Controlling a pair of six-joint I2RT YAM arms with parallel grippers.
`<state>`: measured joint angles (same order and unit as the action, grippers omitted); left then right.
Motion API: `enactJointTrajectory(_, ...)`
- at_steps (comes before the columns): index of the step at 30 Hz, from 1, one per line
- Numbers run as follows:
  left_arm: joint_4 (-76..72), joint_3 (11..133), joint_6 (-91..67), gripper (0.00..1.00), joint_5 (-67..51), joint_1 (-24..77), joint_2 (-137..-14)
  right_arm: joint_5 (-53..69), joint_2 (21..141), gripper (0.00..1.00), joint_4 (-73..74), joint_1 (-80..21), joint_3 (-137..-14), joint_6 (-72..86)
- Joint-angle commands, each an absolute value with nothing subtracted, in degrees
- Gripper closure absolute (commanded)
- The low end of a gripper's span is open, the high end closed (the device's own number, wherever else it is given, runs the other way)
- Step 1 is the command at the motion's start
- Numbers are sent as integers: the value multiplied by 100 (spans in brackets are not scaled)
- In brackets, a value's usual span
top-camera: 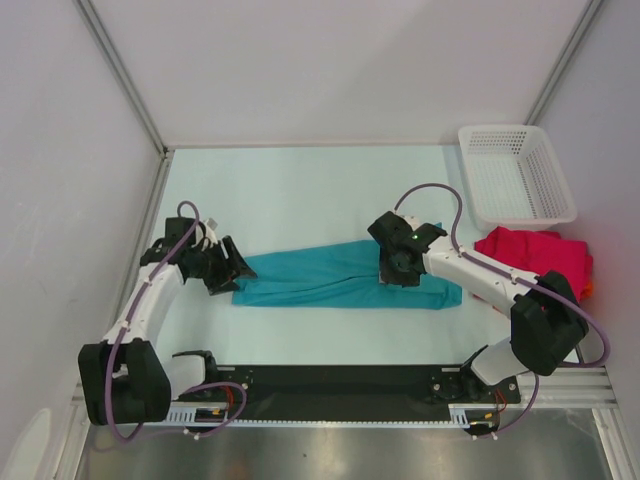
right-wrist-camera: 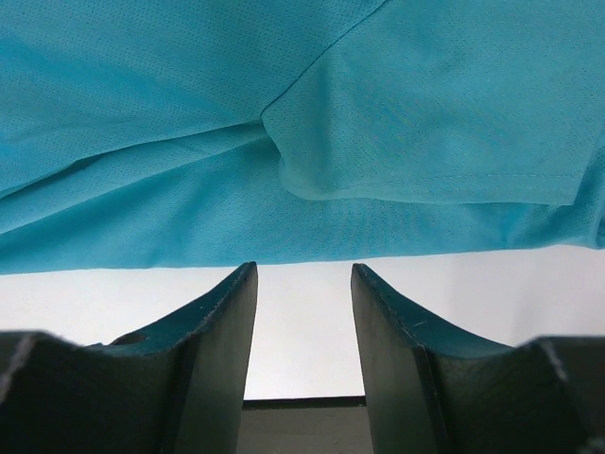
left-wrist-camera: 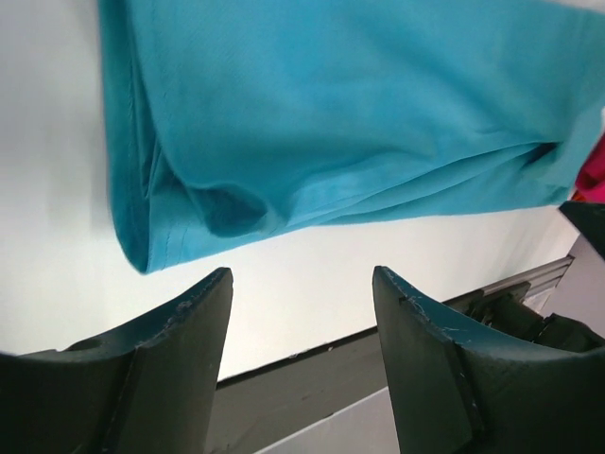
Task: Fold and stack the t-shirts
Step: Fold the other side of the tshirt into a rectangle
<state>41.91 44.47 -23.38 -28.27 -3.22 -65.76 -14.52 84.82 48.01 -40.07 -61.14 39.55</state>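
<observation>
A teal t-shirt [top-camera: 340, 280] lies on the table folded lengthwise into a long strip. My left gripper [top-camera: 236, 270] sits at the strip's left end, open. In the left wrist view the teal t-shirt [left-wrist-camera: 359, 113] fills the top, its corner just beyond my left gripper [left-wrist-camera: 302, 279], with nothing between the fingers. My right gripper [top-camera: 393, 272] hovers over the right part of the strip. In the right wrist view it [right-wrist-camera: 302, 270] is open and empty at the edge of the teal t-shirt [right-wrist-camera: 284, 142]. A crimson-pink t-shirt [top-camera: 535, 250] lies crumpled at the right, an orange edge [top-camera: 588, 290] under it.
A white mesh basket [top-camera: 515, 175] stands at the back right, just behind the crimson shirt. The black and silver mounting rail [top-camera: 340, 385] runs along the near edge. White enclosure walls close in the left, back and right sides.
</observation>
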Motion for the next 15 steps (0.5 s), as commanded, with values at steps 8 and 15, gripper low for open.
enactJointTrajectory(8, 3938, 4131, -2329, 35, -2725, -290, -6794, -1538, 8481, 51, 4720, -4043, -6170, 3876)
enactJointTrajectory(15, 3718, 4061, -2382, 58, -2716, -290, -7013, -1529, 8508, 51, 4737, -4043, -6223, 3885)
